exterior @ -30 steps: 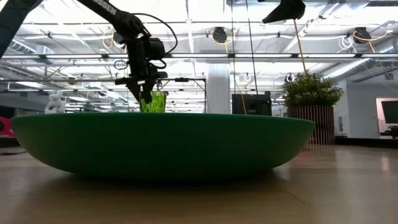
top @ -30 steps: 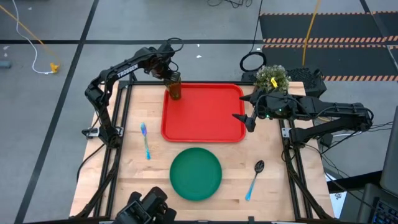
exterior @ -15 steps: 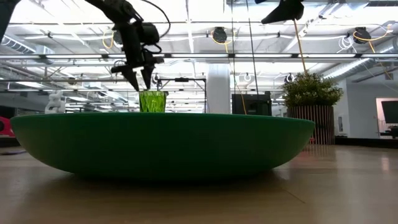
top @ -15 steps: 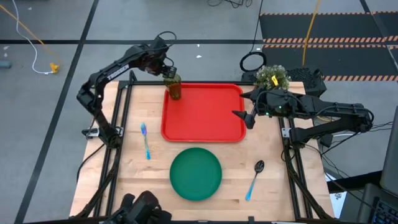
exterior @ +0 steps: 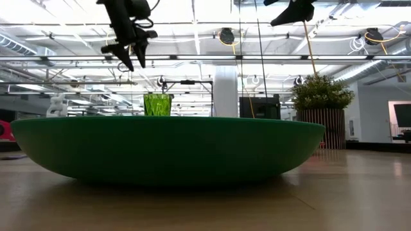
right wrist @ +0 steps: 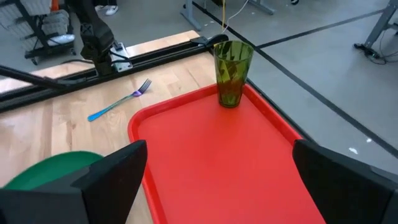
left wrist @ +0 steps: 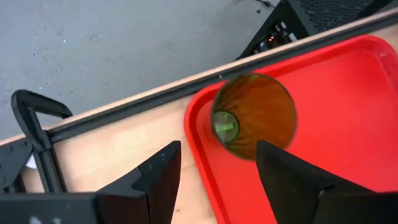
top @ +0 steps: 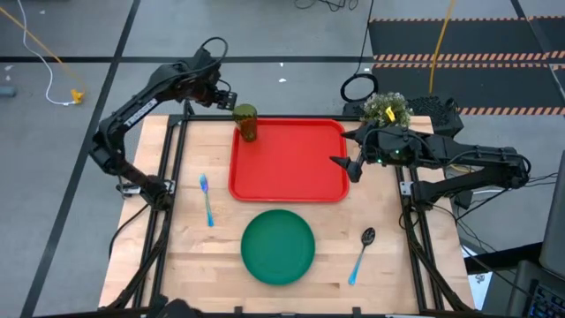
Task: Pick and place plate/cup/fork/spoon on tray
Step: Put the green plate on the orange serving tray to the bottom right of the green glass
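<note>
The olive-green cup (top: 246,123) stands upright on its base in the far left corner of the red tray (top: 291,163); it also shows in the left wrist view (left wrist: 252,116) and the right wrist view (right wrist: 232,73). My left gripper (top: 226,97) is open and empty, above and to the far left of the cup. My right gripper (top: 348,167) is open and empty at the tray's right edge. The dark-green plate (top: 278,246) lies on the table near the tray. The fork (top: 207,198) lies left of the tray, the spoon (top: 361,253) right of the plate.
A potted plant (top: 386,110) stands at the table's far right corner. A black ring-shaped object (top: 357,88) lies beyond the table's far edge. Bare wood shows between the fork and the plate and along the near edge.
My left gripper has let go of the cup, opened, and risen up and away toward the table's far left corner. The cup stays upright in the tray's far left corner.
</note>
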Available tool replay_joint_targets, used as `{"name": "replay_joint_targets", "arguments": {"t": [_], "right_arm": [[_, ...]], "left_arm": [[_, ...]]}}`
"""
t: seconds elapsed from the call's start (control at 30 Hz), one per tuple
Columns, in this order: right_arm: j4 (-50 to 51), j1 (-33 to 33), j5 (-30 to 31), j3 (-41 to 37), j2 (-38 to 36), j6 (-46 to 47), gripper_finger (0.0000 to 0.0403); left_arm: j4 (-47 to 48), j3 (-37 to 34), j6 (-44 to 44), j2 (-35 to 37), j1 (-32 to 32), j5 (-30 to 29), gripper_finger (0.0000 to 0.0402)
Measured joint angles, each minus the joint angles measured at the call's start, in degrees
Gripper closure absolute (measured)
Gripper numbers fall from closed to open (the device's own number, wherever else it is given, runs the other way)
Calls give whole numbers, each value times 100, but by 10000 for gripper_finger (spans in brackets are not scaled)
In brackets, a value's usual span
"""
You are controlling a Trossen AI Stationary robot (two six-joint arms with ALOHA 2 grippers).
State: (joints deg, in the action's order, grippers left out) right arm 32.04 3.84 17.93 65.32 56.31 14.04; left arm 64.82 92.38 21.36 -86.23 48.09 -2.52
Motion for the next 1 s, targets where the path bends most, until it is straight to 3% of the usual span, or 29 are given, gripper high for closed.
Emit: {"name": "replay_joint_targets", "arguments": {"t": [0.27, 0.47, 0.6, 0.9, 1.0], "right_arm": [[147, 0, -2, 0, 2, 1114, 9], [146, -15, -151, 0, 2, 2042, 9], [178, -15, -852, 1, 2, 2267, 9], [979, -86, -2793, 2, -35, 3060, 9], [1122, -405, -2952, 2, -46, 3139, 9]], "left_arm": [[297, 0, 239, 549, -356, 263, 192], [592, 0, 1036, 903, -1041, 407, 192], [861, 0, 1835, 1025, -1931, 382, 192], [867, 4, 4000, 836, -4405, -403, 192], [587, 2, 4623, 669, -5045, -509, 192]]}}
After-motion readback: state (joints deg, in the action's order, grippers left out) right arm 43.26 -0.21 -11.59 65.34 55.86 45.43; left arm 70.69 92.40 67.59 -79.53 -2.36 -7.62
